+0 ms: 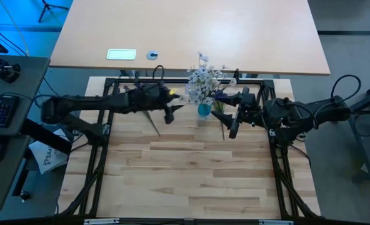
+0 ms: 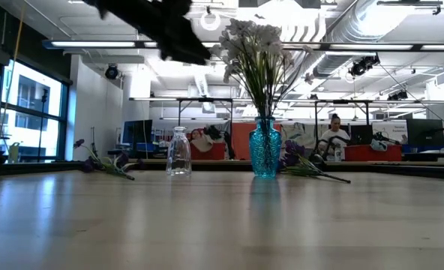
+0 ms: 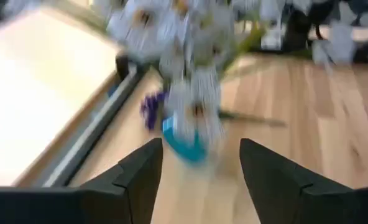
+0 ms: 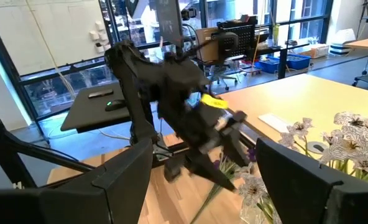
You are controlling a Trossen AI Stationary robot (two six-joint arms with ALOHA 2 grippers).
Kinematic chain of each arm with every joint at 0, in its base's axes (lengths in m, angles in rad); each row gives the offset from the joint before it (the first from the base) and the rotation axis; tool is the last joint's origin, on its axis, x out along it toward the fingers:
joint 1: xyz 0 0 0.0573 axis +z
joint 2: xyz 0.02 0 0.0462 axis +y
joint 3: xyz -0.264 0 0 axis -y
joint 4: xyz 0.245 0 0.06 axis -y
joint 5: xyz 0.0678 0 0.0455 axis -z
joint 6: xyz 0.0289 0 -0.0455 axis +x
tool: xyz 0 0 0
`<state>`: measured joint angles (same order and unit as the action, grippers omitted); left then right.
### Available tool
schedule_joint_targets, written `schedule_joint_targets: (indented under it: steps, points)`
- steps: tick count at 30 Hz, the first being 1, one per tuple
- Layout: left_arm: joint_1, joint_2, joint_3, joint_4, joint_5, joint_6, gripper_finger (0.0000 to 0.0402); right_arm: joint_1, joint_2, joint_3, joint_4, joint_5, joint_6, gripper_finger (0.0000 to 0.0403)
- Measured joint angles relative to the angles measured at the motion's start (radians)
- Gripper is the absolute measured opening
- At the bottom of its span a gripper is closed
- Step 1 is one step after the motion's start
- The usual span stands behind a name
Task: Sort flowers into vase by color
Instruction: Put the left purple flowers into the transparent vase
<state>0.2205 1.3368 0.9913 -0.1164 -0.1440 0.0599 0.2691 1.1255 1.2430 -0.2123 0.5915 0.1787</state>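
- a blue vase (image 1: 204,110) of faceted turquoise glass stands near the back edge of the light wood table (image 1: 191,181), holding a bunch of white flowers (image 1: 204,82) on thin green stems that fan outward above its neck.
- in the low view a small clear glass bottle (image 2: 178,152) stands beside the blue vase, apart from it, with nothing in it.
- purple flowers (image 2: 303,162) lie flat on the table just beside the blue vase's foot, stems pointing away from it; a second purple sprig (image 2: 102,163) lies on the far side of the clear bottle, well apart.
- the left gripper (image 1: 170,114) hangs above the table just beside the vase, its two dark fingers (image 3: 140,177) spread wide with nothing between them; its wrist view looks straight onto the white blossoms and the turquoise glass below them.
- the right gripper (image 1: 234,128) sits on the other side of the vase, near the lying purple flowers, its fingers also wide apart and holding nothing.
- the white bouquet stands between the two grippers, and the left arm's dark links fill the middle of the right wrist view.
- behind the work table is a larger pale desk (image 1: 191,37) with a flat white card (image 1: 121,54) and a small round blue object (image 1: 152,55) on it.
- a person (image 2: 333,139) sits far back in the room.
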Motion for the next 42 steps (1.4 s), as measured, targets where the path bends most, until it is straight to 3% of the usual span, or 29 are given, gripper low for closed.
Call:
schedule_joint_targets:
  steps: [5,8,10,15,18,24,30,36,42]
  points:
    - [-0.022,-0.139,-0.025,-0.275,-0.005,-0.168,0.0206,0.0,0.0,0.0,-0.001,0.0,0.005,0.0281]
    - [-0.067,-0.228,-0.137,-0.278,-0.071,-0.33,0.0202,0.0,0.0,0.0,-0.009,-0.001,0.004,0.0281]
    - [-0.111,-0.285,-0.238,-0.276,-0.153,-0.49,0.02,0.0,0.0,0.0,-0.022,-0.001,0.006,0.0281]
    - [-0.223,-0.367,-0.422,-0.436,-0.334,-1.104,0.0198,0.0,0.0,0.0,-0.103,-0.001,0.058,0.0281]
    - [-0.242,-0.364,-0.471,-0.522,-0.373,-1.26,0.0197,0.0,0.0,0.0,-0.154,-0.001,0.09,0.0281]
    - [-0.139,-0.313,-0.506,-0.494,-0.418,-1.359,0.0197,0.0,0.0,0.0,-0.187,-0.001,0.11,0.0281]
    - [0.005,-0.228,-0.505,-0.385,-0.302,-1.224,0.0197,0.0,0.0,0.0,-0.187,-0.001,0.11,0.0281]
    - [0.14,-0.089,-0.458,-0.356,-0.121,-1.308,0.0197,-0.001,0.0,0.0,-0.193,-0.001,0.109,0.0281]
    - [0.18,0.033,-0.386,-0.355,-0.112,-1.287,0.0197,-0.001,0.0,0.0,-0.216,-0.001,0.109,0.0281]
